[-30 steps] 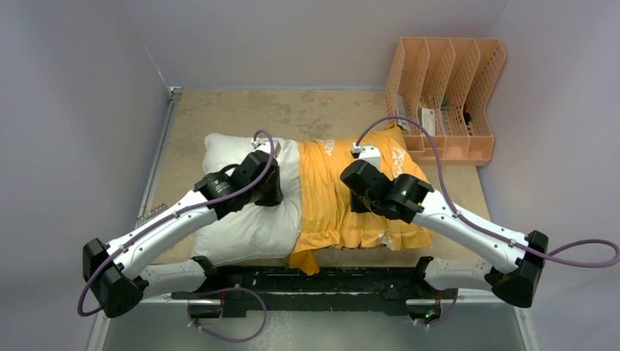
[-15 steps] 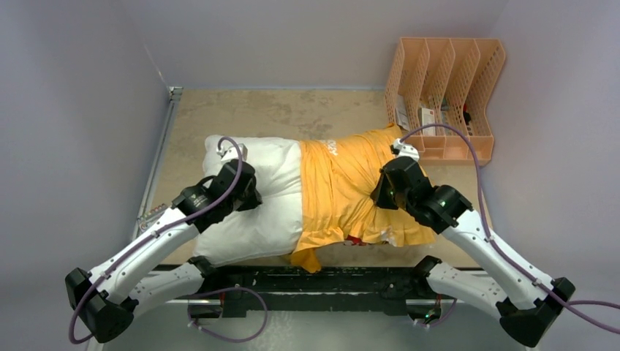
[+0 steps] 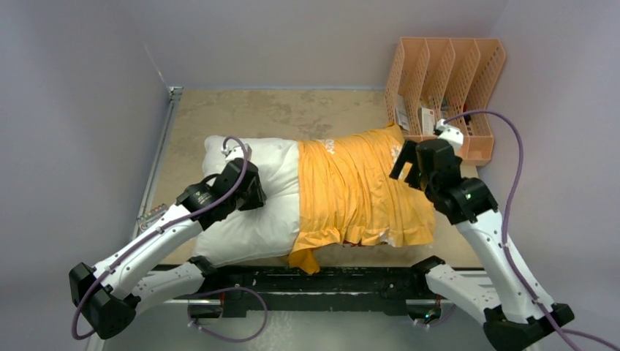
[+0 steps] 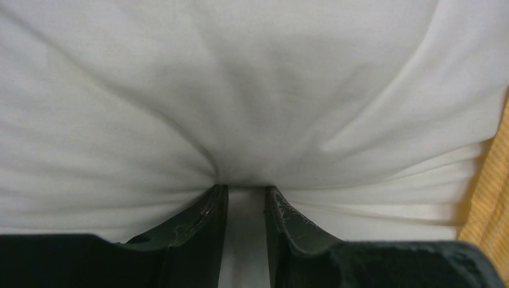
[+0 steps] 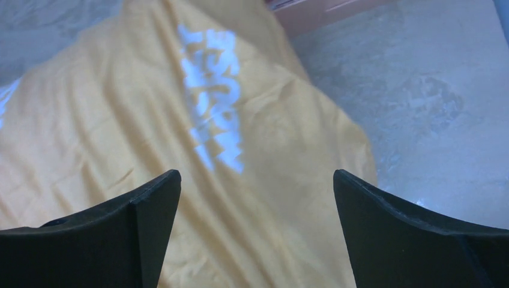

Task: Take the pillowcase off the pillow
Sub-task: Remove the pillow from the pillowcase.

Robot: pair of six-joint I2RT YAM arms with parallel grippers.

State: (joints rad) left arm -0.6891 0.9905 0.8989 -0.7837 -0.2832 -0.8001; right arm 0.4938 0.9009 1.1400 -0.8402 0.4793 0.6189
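The white pillow (image 3: 248, 227) lies across the table, its left half bare. The orange-yellow pillowcase (image 3: 358, 197) covers its right half, wrinkled, with a corner hanging off the near edge. My left gripper (image 3: 251, 194) presses down into the bare pillow. In the left wrist view its fingers (image 4: 246, 187) stand narrowly apart with a ridge of white fabric puckered between them, and the pillowcase (image 4: 493, 180) shows at the right edge. My right gripper (image 3: 406, 162) hangs open above the pillowcase's far right end. The right wrist view shows its jaws (image 5: 257, 174) wide, holding nothing, over the white lettering (image 5: 216, 108).
A peach desk organiser (image 3: 468, 80) with a few small items stands at the back right, close behind my right wrist. Bare tan tabletop (image 3: 292, 113) lies behind the pillow. Grey walls close in on the left, back and right.
My right gripper let go of the pillowcase, opened wide and moved right and back toward the organiser. The pillowcase stayed about where it was. My left gripper shifted left on the pillow, then stayed.
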